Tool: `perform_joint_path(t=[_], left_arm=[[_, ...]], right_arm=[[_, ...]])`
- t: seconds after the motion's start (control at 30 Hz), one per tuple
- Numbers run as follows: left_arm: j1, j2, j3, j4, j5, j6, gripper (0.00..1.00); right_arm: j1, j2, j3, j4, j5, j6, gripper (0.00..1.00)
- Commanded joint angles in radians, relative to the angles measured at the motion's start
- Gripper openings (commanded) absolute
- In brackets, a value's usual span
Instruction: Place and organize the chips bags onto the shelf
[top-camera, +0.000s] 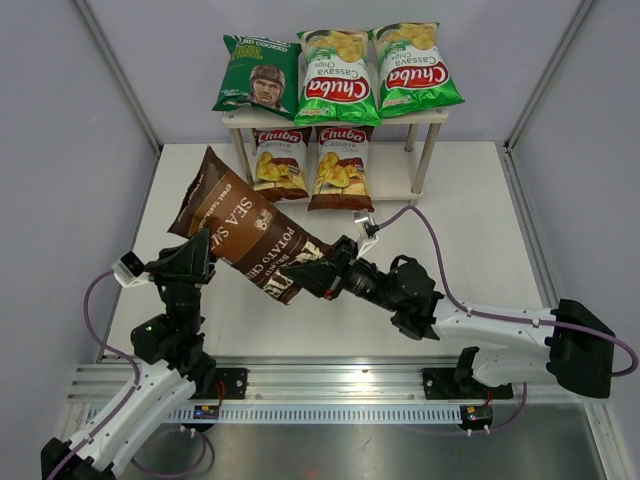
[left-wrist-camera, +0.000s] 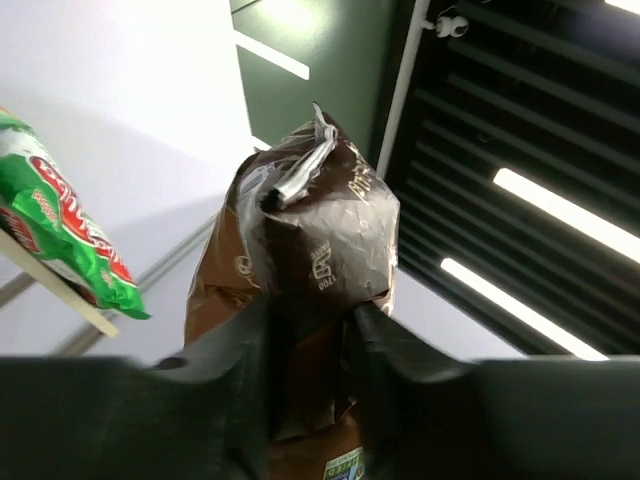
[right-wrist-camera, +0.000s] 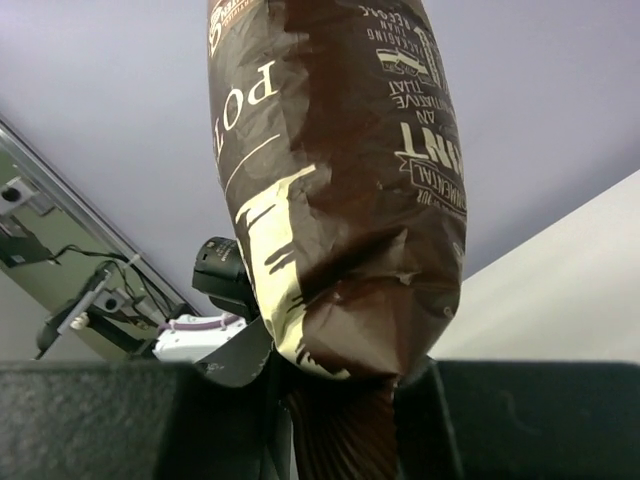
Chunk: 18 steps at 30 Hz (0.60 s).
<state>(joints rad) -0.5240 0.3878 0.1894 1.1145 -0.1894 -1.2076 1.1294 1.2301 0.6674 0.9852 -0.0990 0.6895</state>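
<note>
The dark brown Kettle bag (top-camera: 240, 222) hangs in the air between both arms, above the table's middle left. My left gripper (top-camera: 200, 252) is opening at its left edge; the bag (left-wrist-camera: 320, 240) fills that wrist view. My right gripper (top-camera: 312, 272) is shut on its top end, and the bag (right-wrist-camera: 340, 180) rises from those jaws. The shelf (top-camera: 430, 116) stands at the back. Its top board holds the dark green bag with a man's face (top-camera: 260, 75) and two bright green Chuba bags (top-camera: 338, 75) (top-camera: 415, 68). Two brown-and-white Chuba bags (top-camera: 280, 162) (top-camera: 342, 165) lean on the lower tier.
Grey walls enclose the white table (top-camera: 480, 250) on three sides. A metal rail (top-camera: 340, 385) with the arm bases runs along the near edge. A purple cable (top-camera: 430, 235) loops over the table's right half. The lower tier's right part shows bare board (top-camera: 395, 170).
</note>
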Motion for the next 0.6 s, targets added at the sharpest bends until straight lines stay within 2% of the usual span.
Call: perform_joint_path(t=[0.0,0.03,0.07,0.1,0.13,0.23,0.27,0.37,0.43,0.47,0.53,0.57], left_arm=[[-0.01,-0.03,0.024,-0.103,0.024,0.132,0.45],[-0.01,-0.049,0.033,-0.135,0.019,0.169,0.56],[-0.01,-0.056,0.041,-0.168,0.004,0.186,0.6],[-0.01,-0.064,0.056,-0.227,-0.005,0.203,0.65],[-0.01,-0.073,0.064,-0.257,-0.015,0.233,0.83],[-0.01,-0.096,0.097,-0.37,-0.053,0.307,0.99],[-0.01,-0.104,0.108,-0.401,-0.071,0.33,0.99],[-0.01,-0.144,0.203,-0.649,-0.151,0.419,0.99],[-0.01,-0.161,0.257,-0.873,-0.192,0.485,0.99],[-0.008,-0.162,0.322,-1.038,-0.24,0.499,0.99],[-0.01,-0.149,0.384,-1.199,-0.28,0.532,0.99],[-0.01,-0.133,0.433,-1.332,-0.288,0.545,0.99]], right_arm=[[0.006,-0.089,0.02,-0.025,0.024,-0.114,0.16],[0.003,-0.101,0.015,-0.04,0.034,-0.119,0.14],[0.001,-0.113,0.011,-0.071,0.054,-0.122,0.13],[0.0,-0.135,-0.002,-0.08,0.067,-0.125,0.05],[-0.014,-0.144,-0.009,-0.088,0.087,-0.12,0.02],[-0.066,-0.17,-0.029,-0.115,0.078,-0.09,0.02],[-0.081,-0.176,-0.035,-0.12,0.073,-0.079,0.01],[-0.156,-0.211,-0.071,-0.16,0.042,-0.024,0.0],[-0.19,-0.253,-0.12,-0.201,0.025,0.021,0.0],[-0.221,-0.289,-0.14,-0.216,0.019,0.034,0.0],[-0.24,-0.334,-0.204,-0.255,0.025,0.068,0.0],[-0.249,-0.357,-0.224,-0.272,0.028,0.074,0.0]])
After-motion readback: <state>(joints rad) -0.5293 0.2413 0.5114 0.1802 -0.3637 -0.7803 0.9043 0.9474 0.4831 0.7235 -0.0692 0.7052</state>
